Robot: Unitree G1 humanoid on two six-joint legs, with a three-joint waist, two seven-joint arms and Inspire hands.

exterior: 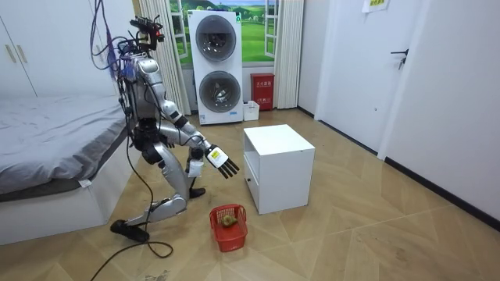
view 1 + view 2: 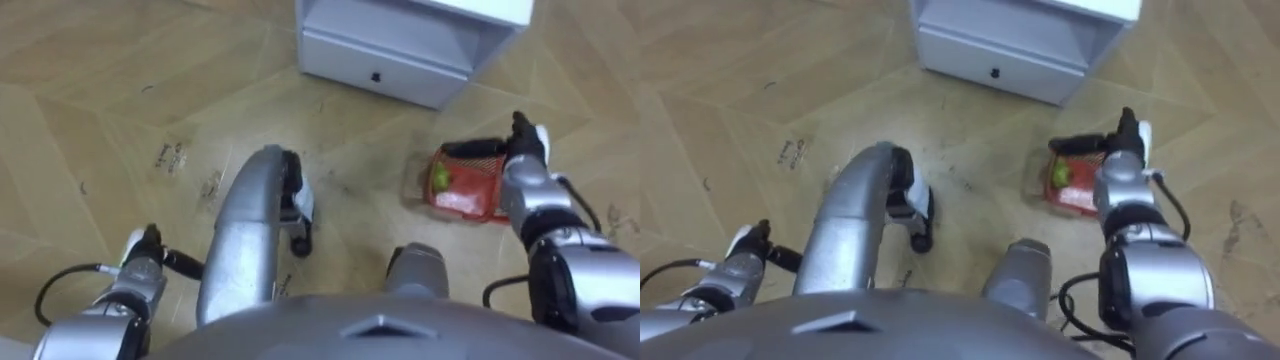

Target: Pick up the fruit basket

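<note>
The red fruit basket [image 2: 462, 190] stands on the wooden floor to my front right, with a green fruit [image 2: 440, 178] inside; the room view shows the basket [image 1: 229, 226] just in front of my bent knee. My right hand [image 2: 524, 146] is stretched out over the basket's right side, not touching it. In the room view that right hand [image 1: 223, 164] hangs well above the basket, open with its fingers spread. My left hand [image 2: 146, 250] is low at my left side, above bare floor. I am down on one knee beside the cabinet.
A white cabinet [image 2: 400, 50] with a drawer stands just beyond the basket, seen as a white cabinet [image 1: 277, 168] in the room view. A bed [image 1: 55, 148] is behind me. Stacked washing machines [image 1: 217, 66] and a red box [image 1: 264, 92] stand at the far wall.
</note>
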